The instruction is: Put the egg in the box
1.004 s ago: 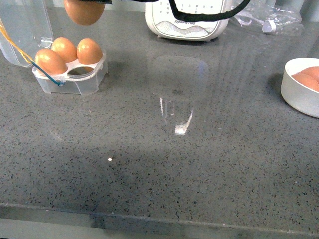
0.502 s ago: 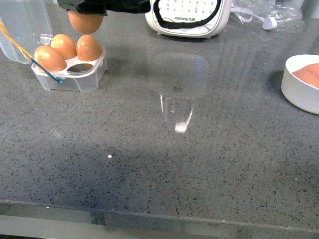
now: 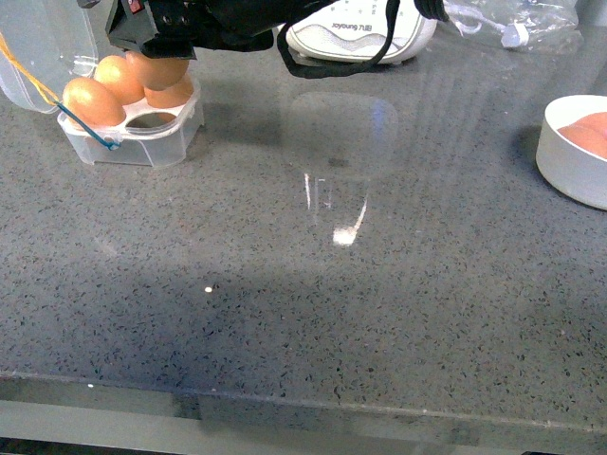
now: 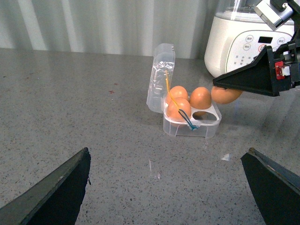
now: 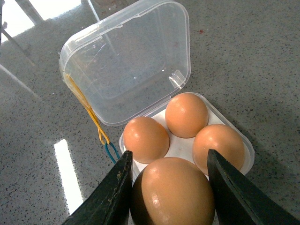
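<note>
The box [image 3: 133, 142] is a clear four-cup carton at the far left with its lid [image 3: 43, 47] open and yellow and blue bands [image 3: 57, 100]. Three brown eggs sit in it; the near right cup [image 3: 147, 120] is empty. My right gripper [image 3: 156, 47] is shut on the egg [image 3: 156, 74] and holds it just above the box. In the right wrist view the egg [image 5: 173, 192] sits between the fingers [image 5: 112, 197], over the box [image 5: 246, 154]. The left wrist view shows the box [image 4: 192, 129] and the held egg [image 4: 226, 95]. My left gripper [image 4: 168, 187] is open and empty over bare counter.
A white round bowl [image 3: 569, 166] with more brown eggs stands at the right edge. A white cooker [image 3: 356, 33] stands at the back centre, with a clear plastic bag [image 3: 512, 24] to its right. The counter's front edge [image 3: 303, 408] runs across the bottom.
My right gripper has come down with the egg, from high above the box to just over the eggs in it. The box and its three eggs have stayed put.
</note>
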